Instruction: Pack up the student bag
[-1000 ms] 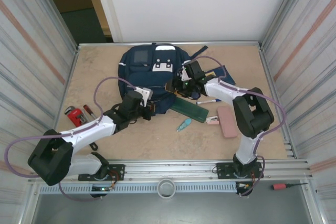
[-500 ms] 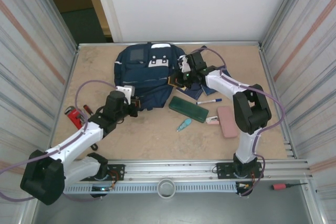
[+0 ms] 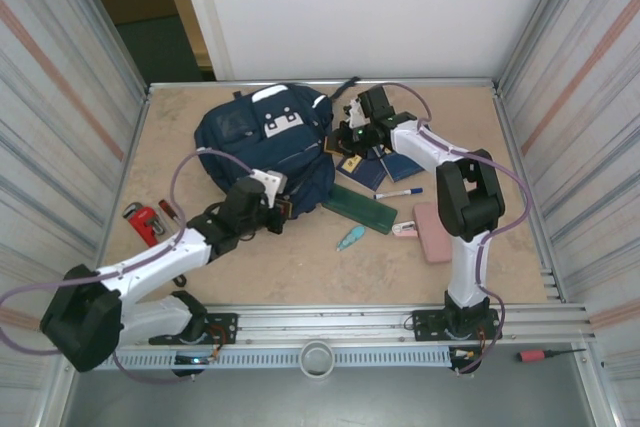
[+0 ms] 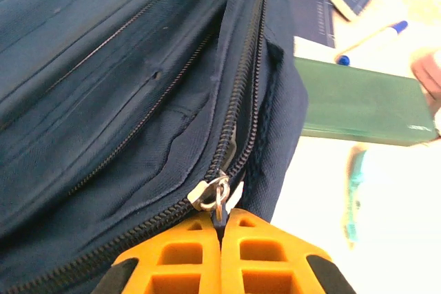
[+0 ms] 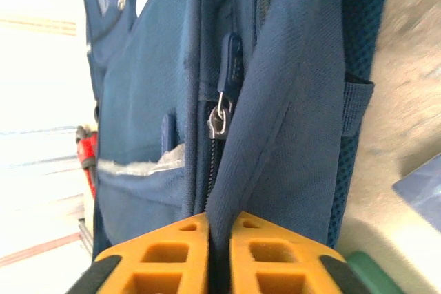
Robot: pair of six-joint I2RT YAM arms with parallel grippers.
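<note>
Navy fabric, bunched up: the bag (image 3: 262, 137) lies in the upper middle of the top view, a little left of centre. Its long axis seems to run from upper left down to lower right. The left gripper (image 3: 283, 210) is at the bag's lower edge and the right gripper (image 3: 343, 142) at its right edge, so the bag is between them and both touch it.

In the left wrist view the orange fingers (image 4: 186, 253) are closed tight on the zip pull (image 4: 219, 201). From there the zip line goes away toward the top of the frame. In the right wrist view the fingers (image 5: 165, 253) are pressed together on a fold of the bag's fabric.

I judge the coming pull must follow the zip line while the right gripper holds the fabric against it. The zip seems parted a little above the slider; what is inside the bag I cannot tell.

On the table (image 3: 300, 257), just right of the bag, lie a green case (image 3: 360, 207), a pen (image 3: 398, 192) and booklets (image 3: 365, 167).
</note>
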